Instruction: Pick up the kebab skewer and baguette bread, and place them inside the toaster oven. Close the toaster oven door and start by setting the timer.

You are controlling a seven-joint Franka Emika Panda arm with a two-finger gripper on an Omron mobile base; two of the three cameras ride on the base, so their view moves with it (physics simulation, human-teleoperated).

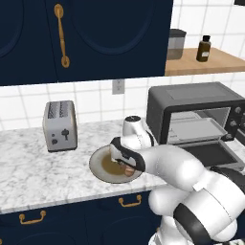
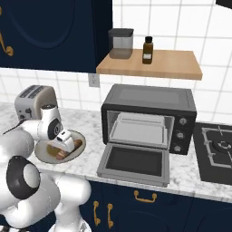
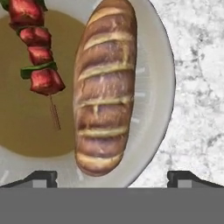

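The tool (image 3: pixel 112 177) hangs low over a plate (image 3: pixel 153 65) on the marble tabletop (image 1: pixel 28 167), its two tips spread as wide as they go and holding nothing. One baguette (image 3: pixel 105 87) and one kebab skewer (image 3: pixel 39 57) lie side by side on that plate; seen from the hand, the loaf sits between the open tips while the skewer lies beside it, close but not touching as far as can be told. By my reading the task is barely begun: neither piece of food has been lifted, so both pick-ups, both placements, shutting the door and setting the timer are all left to do. One thing is ready, though: the toaster oven (image 2: pixel 149 102), to the right of the plate against the tiled wall, has its door (image 2: pixel 133 163) dropped flat, and a pale tray (image 2: pixel 138 131) shows inside with nothing on it. The bread looks like the likelier first grab, given where the tips stand. Counting the rest: three small knobs (image 2: pixel 180 134) on the oven's right side, one silver two-slot toaster (image 1: pixel 60 125) to the left of the plate, and on the wooden shelf (image 2: pixel 167 63) above the oven, one grey canister (image 2: pixel 120 43) and one brown bottle (image 2: pixel 147 50).
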